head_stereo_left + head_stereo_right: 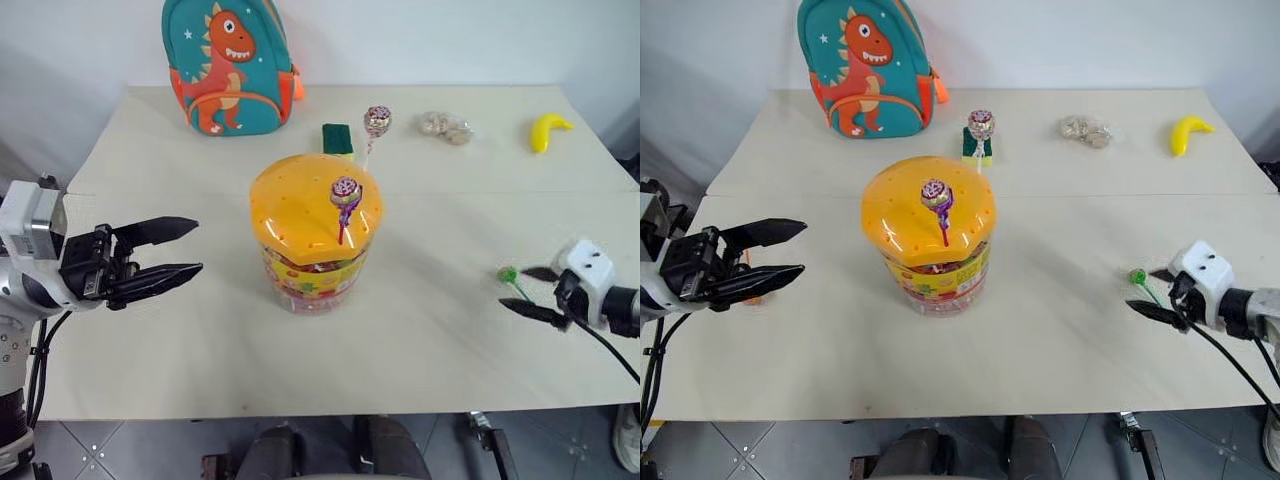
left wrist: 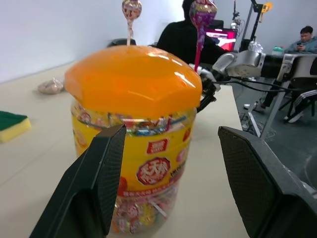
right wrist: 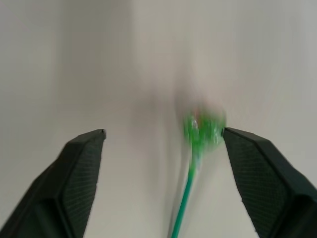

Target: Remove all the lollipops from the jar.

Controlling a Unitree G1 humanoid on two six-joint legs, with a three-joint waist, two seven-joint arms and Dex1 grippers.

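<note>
The jar (image 1: 312, 270) stands mid-table, a clear tub with an orange domed lid (image 1: 300, 205). Two purple-pink lollipops rise on sticks from the lid, one near its front (image 1: 345, 190) and one at its far side (image 1: 377, 120). My left gripper (image 1: 195, 247) is open, level with the jar and to its left, apart from it. In the left wrist view the jar (image 2: 133, 148) sits ahead of the spread fingers (image 2: 94, 183). My right gripper (image 1: 513, 288) is open low over the table's right side. A green lollipop (image 1: 508, 274) lies between its fingers, its head (image 3: 203, 129) close beside one finger.
A teal dinosaur backpack (image 1: 228, 65) stands at the back left. A green and yellow sponge (image 1: 338, 138), a clear bag of snacks (image 1: 446, 127) and a yellow banana (image 1: 548, 130) lie along the back. Seated people (image 2: 307, 39) show beyond the table.
</note>
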